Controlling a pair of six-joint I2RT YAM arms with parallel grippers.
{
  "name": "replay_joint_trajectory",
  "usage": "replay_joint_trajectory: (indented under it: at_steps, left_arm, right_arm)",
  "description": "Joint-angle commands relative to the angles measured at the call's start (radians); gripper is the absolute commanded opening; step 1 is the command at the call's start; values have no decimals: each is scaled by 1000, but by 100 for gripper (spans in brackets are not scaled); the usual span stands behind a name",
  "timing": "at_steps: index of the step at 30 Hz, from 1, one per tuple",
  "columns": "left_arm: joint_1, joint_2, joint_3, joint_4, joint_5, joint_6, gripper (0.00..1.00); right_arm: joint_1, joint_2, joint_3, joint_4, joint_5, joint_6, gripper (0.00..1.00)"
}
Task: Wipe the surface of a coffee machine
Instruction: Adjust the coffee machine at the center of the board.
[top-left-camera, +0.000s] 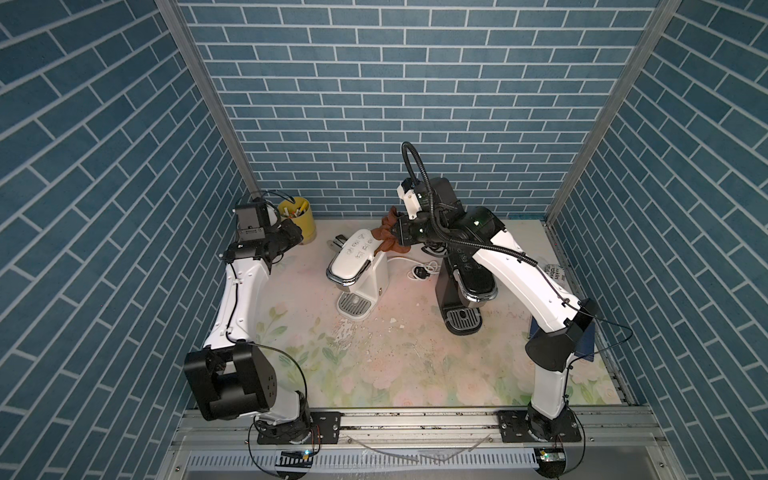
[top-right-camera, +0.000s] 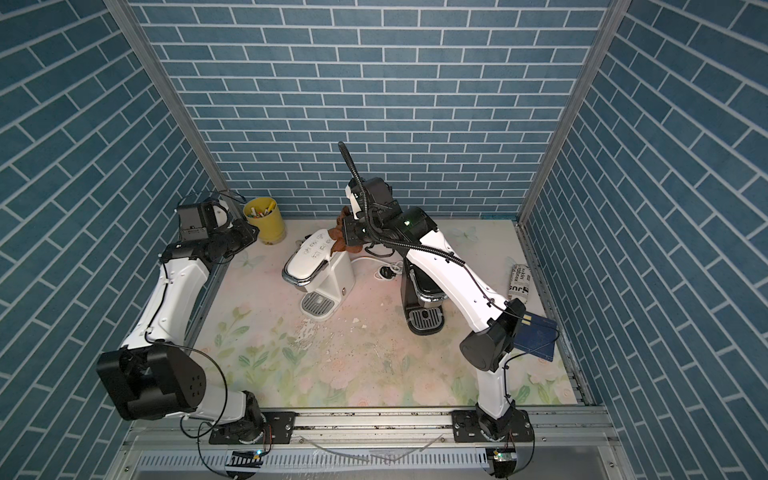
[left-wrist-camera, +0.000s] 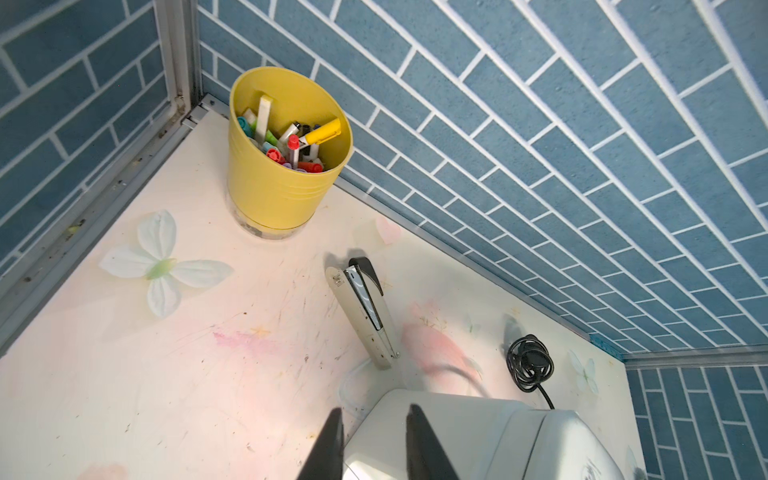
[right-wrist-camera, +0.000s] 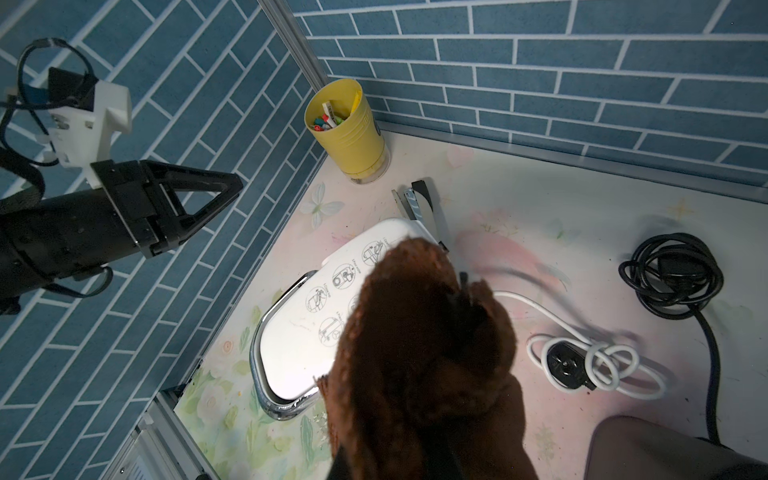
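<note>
The white coffee machine stands on the worktop a little toward 11 o'clock from its centre in both top views, drip tray facing 6 o'clock. The right claw reaches in from 3 o'clock and is pressed together on a bunched brown cloth. The cloth lies on the 1 o'clock end of the machine's lid and covers part of the printed icons. The left claw hangs at the machine's 9 o'clock side, clear of it, its fingers a little apart with nothing between them. A yellow cup of markers sits in the 10 o'clock corner, with a stapler between it and the machine. A black coffee machine stands toward 2 o'clock, and a coiled white cable lies between the two machines
</note>
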Motion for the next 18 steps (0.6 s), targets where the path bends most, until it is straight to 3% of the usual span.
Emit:
replay_joint_trajectory:
  at_steps: [1,12,18]
  left_arm:
    - [7,60,16,33,85,-17,25]
    - [2,101,-32,102,219,-48,24]
    - [-10,59,-142,167,254,-104,22]
  right_arm:
    - [12,8,20,-3,30,-17,0]
    - [8,55,71,5,60,-22,0]
    - [15,104,155,-42,52,-14,0]
